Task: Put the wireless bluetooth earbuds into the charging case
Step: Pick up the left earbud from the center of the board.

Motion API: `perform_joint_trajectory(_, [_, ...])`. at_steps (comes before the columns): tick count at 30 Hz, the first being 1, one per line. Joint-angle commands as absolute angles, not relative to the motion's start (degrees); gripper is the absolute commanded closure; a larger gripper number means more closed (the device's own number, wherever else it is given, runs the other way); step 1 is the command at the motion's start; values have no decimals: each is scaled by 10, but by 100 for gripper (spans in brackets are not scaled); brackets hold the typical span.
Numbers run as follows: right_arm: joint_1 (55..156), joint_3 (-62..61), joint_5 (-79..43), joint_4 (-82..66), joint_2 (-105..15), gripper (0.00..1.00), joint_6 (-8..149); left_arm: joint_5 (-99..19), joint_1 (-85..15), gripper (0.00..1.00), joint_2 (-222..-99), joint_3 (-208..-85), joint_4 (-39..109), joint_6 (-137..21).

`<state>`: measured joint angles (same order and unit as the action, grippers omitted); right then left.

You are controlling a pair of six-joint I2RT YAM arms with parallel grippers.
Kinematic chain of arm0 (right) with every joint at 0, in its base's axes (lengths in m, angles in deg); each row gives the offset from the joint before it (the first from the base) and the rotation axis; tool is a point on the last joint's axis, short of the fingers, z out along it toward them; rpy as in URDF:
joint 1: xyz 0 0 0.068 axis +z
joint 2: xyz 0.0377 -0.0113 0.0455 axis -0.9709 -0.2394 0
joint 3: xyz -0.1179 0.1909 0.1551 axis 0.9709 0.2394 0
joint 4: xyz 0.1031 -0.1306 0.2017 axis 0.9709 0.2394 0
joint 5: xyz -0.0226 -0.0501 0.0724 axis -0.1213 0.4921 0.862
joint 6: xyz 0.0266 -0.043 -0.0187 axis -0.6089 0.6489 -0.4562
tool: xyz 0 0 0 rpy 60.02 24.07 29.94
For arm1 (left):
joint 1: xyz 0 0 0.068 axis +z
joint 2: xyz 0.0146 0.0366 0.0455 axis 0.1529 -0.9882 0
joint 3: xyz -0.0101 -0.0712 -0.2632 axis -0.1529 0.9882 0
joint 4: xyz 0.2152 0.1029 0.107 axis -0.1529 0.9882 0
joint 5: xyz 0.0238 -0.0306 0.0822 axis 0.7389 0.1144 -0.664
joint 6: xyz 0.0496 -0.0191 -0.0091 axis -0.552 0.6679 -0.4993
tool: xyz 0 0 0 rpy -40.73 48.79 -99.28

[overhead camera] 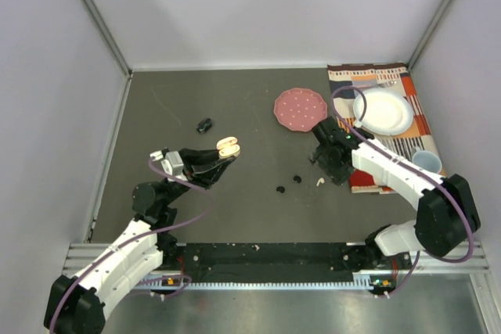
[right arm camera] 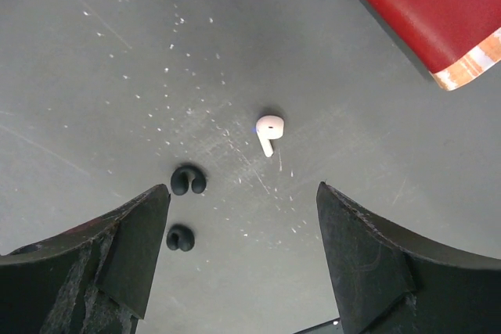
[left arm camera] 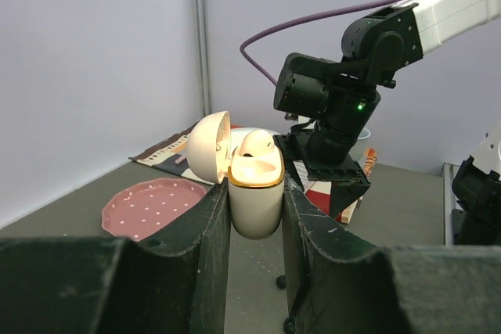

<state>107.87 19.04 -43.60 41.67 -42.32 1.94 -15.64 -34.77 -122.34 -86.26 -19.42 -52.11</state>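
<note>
Left pincer (left arm camera: 254,217): closed on the charging case (left arm camera: 256,193), held off the counter (overhead camera: 235,217), toward its left edge.
Charging case: white, lid open, upright between the jaws.
Seated earbud (left arm camera: 254,146): white, resting in the case.
Right pincer (right arm camera: 241,193): jaws apart, above the loose earbud (right arm camera: 268,131).
Loose earbud: white, on the counter near the placemat (right arm camera: 423,5).
Black earbuds (right arm camera: 188,180): two, close together, left of the loose earbud.

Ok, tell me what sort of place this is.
Likely a robot test cell, not a home: plain pale walls enclose a dark grey tabletop, and a slotted aluminium rail carries two white-and-black arms.
</note>
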Motion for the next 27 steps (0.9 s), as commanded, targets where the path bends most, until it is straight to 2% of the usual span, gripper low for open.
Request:
perform_joint_trajectory(1, [1072, 177, -430, 435, -433, 24, -1, -166, -347, 100, -1218, -868, -206, -528])
perform_joint_trajectory(3, [1070, 179, -432, 436, -440, 25, -6, -167, -347, 100, -1219, -868, -205, -529])
perform_joint_trajectory(4, [1067, 181, -428, 436, -444, 30, -7, -167, -347, 100, -1220, -868, -205, -529])
perform_joint_trajectory(11, [1044, 175, -404, 429, -487, 31, 14, -167, -347, 100, -1225, -871, -203, -531])
perform_joint_trajectory(12, [1042, 174, -402, 423, -491, 35, 20, -168, -347, 100, -1225, -872, -202, -531])
perform_joint_trajectory(20, [1038, 189, -396, 389, -504, 36, 32, -167, -347, 100, -1234, -877, -202, -529])
perform_joint_trajectory(27, [1030, 197, -395, 375, -528, 43, 38, -159, -347, 100, -1246, -884, -206, -524])
